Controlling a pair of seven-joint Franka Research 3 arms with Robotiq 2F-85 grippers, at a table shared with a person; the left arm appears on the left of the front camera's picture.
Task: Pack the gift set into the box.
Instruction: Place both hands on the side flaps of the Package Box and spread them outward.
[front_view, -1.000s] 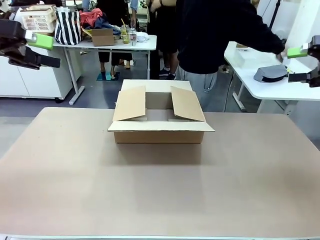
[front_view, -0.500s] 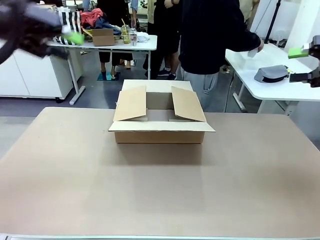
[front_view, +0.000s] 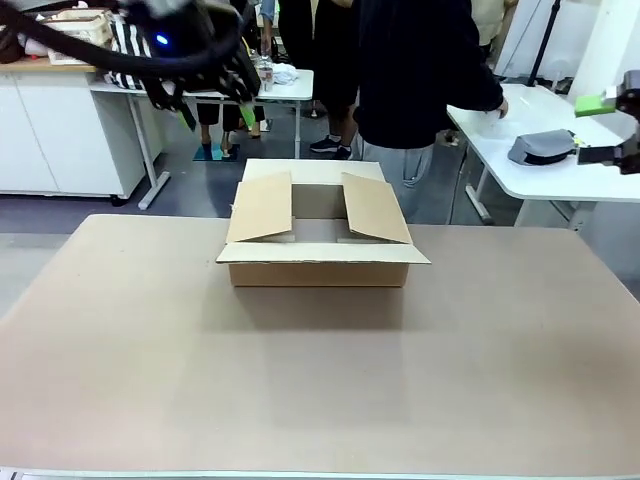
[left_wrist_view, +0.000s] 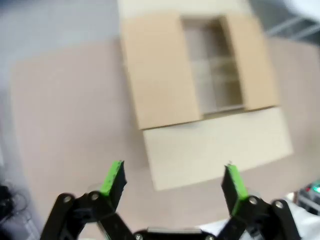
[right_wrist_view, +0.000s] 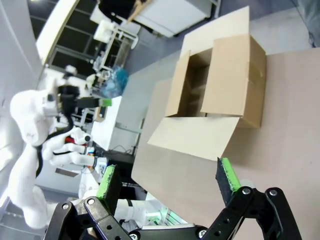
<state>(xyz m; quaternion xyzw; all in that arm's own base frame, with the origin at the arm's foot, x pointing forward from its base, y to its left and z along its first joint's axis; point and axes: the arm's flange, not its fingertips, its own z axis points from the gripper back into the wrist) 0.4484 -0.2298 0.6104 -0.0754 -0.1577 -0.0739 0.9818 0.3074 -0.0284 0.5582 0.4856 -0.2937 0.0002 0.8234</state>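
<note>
The box stands in the middle of the brown table with its four flaps open; the two side flaps lean inward. Nothing shows inside it from above in the left wrist view, where the box lies below my open left gripper. My left gripper hangs blurred, high above the table on the near side of the box. My right gripper stays open at the far right edge, and its wrist view has the box beyond the open right gripper. A grey cap lies on the white side table.
A person in a dark top stands behind the box with a hand over the white side table. Another white table with bags and clutter stands at the back left. The brown table is bare in front of the box.
My left arm has swung from the far left edge to the right, to high above the table. The person's hand has shifted over the side table. The right gripper has stayed put.
</note>
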